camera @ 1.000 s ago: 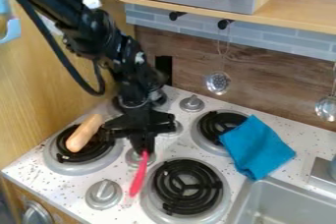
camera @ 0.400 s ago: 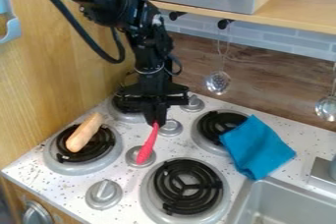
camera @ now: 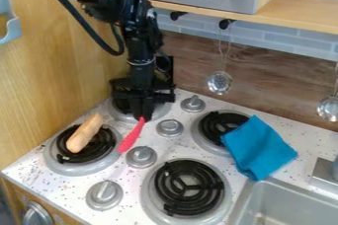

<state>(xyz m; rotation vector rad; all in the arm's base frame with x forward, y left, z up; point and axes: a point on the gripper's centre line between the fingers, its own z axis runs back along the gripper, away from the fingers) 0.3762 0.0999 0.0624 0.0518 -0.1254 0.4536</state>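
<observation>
Nearest, a knob (camera: 141,157) has been uncovered as the red utensil (camera: 131,136) is shifted leftward, beside the burner (camera: 80,170) bearing the sausage (camera: 84,133). Its far end is seemingly clamped in the claw (camera: 141,114), now brought nearer the rear burner (camera: 159,112); release remains to be done.

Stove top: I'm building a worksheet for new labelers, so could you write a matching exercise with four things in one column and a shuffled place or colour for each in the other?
1. pink utensil
2. sausage-shaped item
3. folded cloth
4. slotted ladle

A. blue
B. hanging from a hook
C. in the gripper
D. across the burner at the picture's left

Pairs: 1-C, 2-D, 3-A, 4-B
</observation>
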